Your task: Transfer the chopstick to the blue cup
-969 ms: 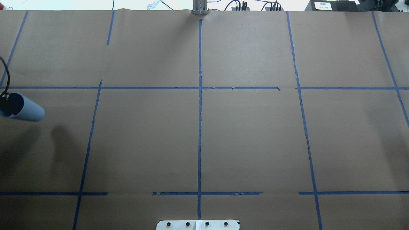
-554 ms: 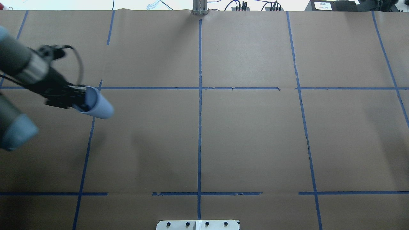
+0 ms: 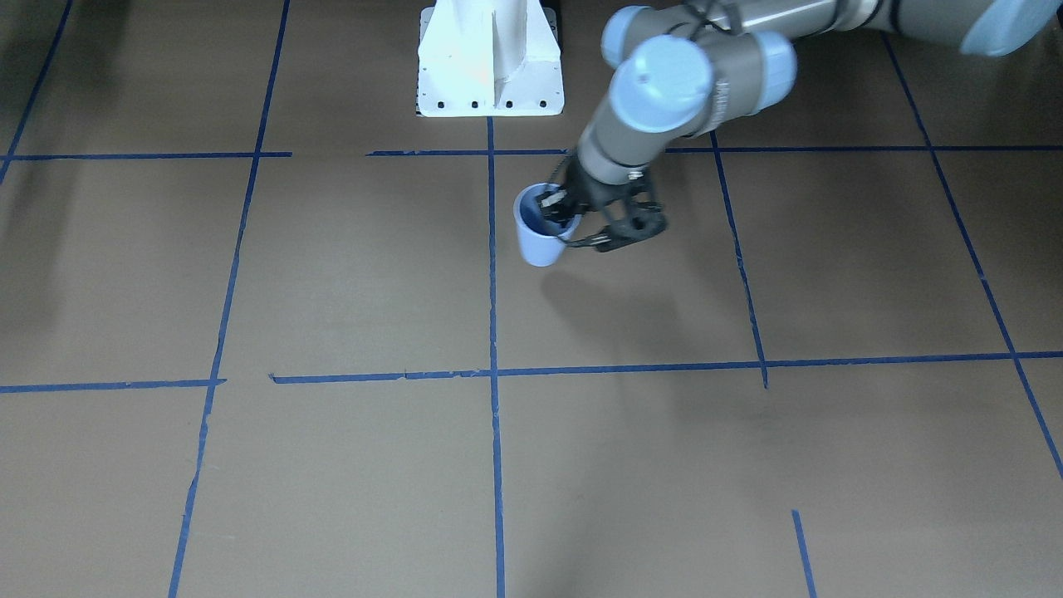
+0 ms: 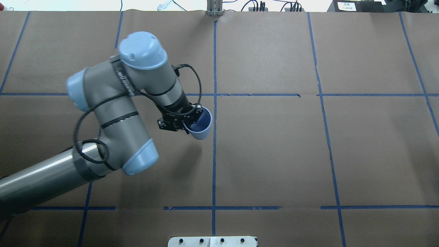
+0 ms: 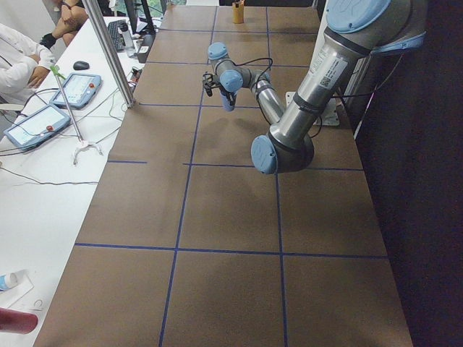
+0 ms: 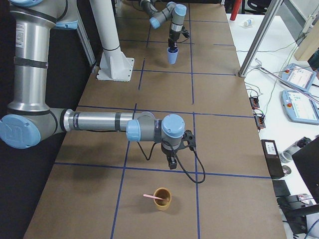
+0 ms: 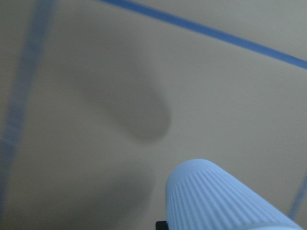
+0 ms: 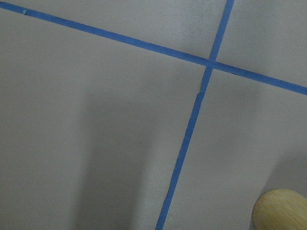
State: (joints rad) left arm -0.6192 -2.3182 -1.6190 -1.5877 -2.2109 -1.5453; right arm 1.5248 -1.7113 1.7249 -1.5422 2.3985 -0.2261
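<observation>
Between the tips of the left gripper (image 4: pixel 189 120) sits the rim of the blue cup (image 4: pixel 203 134): one finger reaches inside the mouth, the other presses the ribbed outer wall, so the gripper is clamped narrow on the cup. The cup hangs from it mouth-up and slightly tilted, clear of the desk (image 4: pixel 274 154). Its shadow falls on the brown paper below the gripper, apart from the cup itself. Just beside the cup, on the side away from the gripper's wrist, a blue tape line (image 4: pixel 214 164) runs along the middle of the desk.

Well apart from that gripper, towards the other end of the desk, the right gripper (image 6: pixel 171 162) points straight down over a crossing of tape lines. It shows only in the right side view, and it is wide open. Near it stands a brown cup (image 6: pixel 162 201). The chopstick (image 6: pixel 150 196) rests with one end in that cup's mouth, the rest jutting out over the rim, untouched by either gripper.
</observation>
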